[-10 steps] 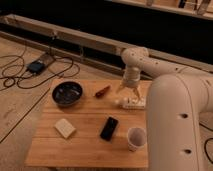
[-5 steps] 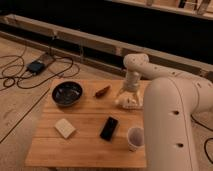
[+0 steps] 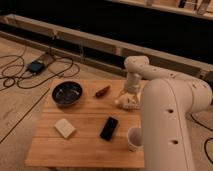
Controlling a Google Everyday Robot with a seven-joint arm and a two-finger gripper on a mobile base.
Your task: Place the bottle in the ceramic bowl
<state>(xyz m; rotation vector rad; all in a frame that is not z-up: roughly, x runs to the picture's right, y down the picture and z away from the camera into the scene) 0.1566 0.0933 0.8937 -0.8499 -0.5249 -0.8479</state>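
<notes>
The ceramic bowl [image 3: 67, 93] is dark, glossy and round, and stands on the left part of the wooden table [image 3: 85, 145]. The bottle [image 3: 126, 103] shows as a small whitish shape on the table's right part, mostly covered by the gripper. My gripper [image 3: 129, 98] points down from the white arm and sits right on or over the bottle. I cannot tell whether it holds the bottle. The bowl lies well to the left of the gripper.
A small reddish-brown oblong thing [image 3: 102, 91] lies between bowl and gripper. A black phone [image 3: 109, 128] and a cream block [image 3: 65, 128] lie nearer the front. A white cup [image 3: 135, 138] stands at the front right by my arm's bulk [image 3: 167, 125]. Cables [image 3: 30, 70] lie on the floor to the left.
The arm's wrist has moved down. The gripper is now lower over the bottle's spot. Nothing else on the table has moved.
</notes>
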